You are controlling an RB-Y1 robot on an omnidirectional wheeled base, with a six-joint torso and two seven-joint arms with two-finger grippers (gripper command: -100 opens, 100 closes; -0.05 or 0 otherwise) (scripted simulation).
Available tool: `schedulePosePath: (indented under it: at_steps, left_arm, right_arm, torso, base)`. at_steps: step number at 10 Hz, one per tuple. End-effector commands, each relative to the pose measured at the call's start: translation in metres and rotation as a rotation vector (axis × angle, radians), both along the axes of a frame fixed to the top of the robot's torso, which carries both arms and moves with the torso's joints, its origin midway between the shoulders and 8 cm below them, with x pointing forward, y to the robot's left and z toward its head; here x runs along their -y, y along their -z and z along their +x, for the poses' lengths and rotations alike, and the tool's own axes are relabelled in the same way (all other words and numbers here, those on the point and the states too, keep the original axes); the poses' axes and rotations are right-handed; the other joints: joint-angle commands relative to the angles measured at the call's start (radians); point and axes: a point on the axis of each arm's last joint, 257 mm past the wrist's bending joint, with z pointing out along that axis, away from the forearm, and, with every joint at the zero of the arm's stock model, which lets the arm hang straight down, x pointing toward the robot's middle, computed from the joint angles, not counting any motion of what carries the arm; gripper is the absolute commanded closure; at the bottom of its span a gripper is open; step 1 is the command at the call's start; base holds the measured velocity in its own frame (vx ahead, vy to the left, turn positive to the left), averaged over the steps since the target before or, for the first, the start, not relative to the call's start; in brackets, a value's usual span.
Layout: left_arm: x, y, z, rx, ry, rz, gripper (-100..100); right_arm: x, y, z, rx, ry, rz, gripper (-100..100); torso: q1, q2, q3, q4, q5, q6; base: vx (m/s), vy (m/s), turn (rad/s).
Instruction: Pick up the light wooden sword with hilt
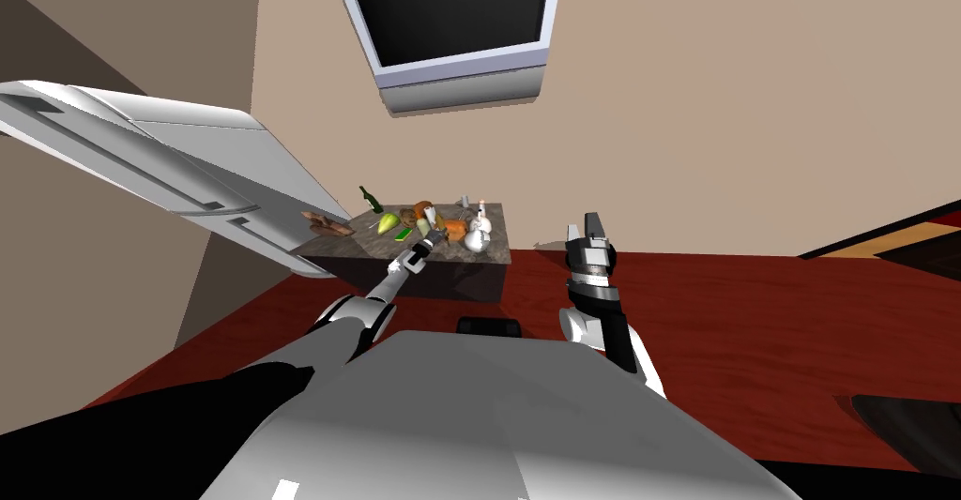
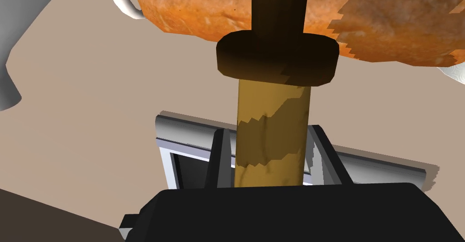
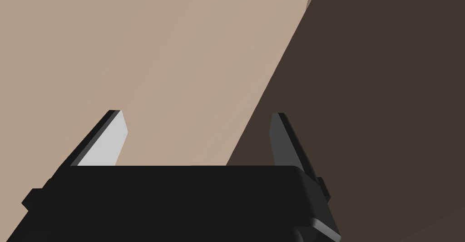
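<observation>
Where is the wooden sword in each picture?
Head view: the sword at the crowded table, at the left gripper's tip.
Left wrist view: its tan hilt between the shut fingers, dark guard beyond them.
Right wrist view: the right gripper, open, holding nothing.
Shared landmark: the orange lump beside the sword.

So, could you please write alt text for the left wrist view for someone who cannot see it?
The left gripper is shut on the light brown hilt of a wooden sword, one finger against each side, just below its dark round guard. Beyond the guard shows an orange-brown lump, with a beige wall behind.
</observation>
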Motion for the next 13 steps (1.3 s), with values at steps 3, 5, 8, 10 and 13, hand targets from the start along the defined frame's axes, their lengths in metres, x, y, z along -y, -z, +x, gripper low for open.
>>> schedulePosePath:
  at_steps: [3,5,8,10,13]
  left_arm:
    - [-0.013,0.012,-0.022,-0.016,-0.02,0.003,100]
    - [-0.006,0.016,-0.038,-0.011,0.0,-0.002,100]
    - [-0.015,0.02,-0.054,-0.019,-0.019,0.002,100]
    - [-0.005,0.011,-0.062,0.003,0.003,-0.003,100]
    - [-0.013,0.021,-0.088,-0.017,-0.015,0.001,100]
  right_arm:
    - [0.0,0.0,0.0,0.0,0.0,0.0,0]
    - [0.0,0.0,0.0,0.0,0.0,0.0,0]
    - [0.0,0.0,0.0,0.0,0.0,0.0,0]
    - [0.0,0.0,0.0,0.0,0.0,0.0,0]
    - [0.0,0.0,0.0,0.0,0.0,0.0,0]
  torso:
    - [0.001,0.003,-0.001,-0.005,0.003,-0.001]
    - [0.003,-0.001,-0.004,-0.008,0.004,-0.002]
    - [0.005,-0.002,-0.006,-0.011,0.006,-0.002]
    - [0.006,-0.004,-0.009,-0.014,0.007,-0.003]
    - [0.008,-0.006,-0.01,-0.014,0.008,-0.003]
  base:
    - [0.04,0.001,-0.011]
    - [0.058,0.003,-0.002]
    - [0.05,0.0,-0.018]
    - [0.023,0.003,0.012]
    - [0.055,0.01,-0.017]
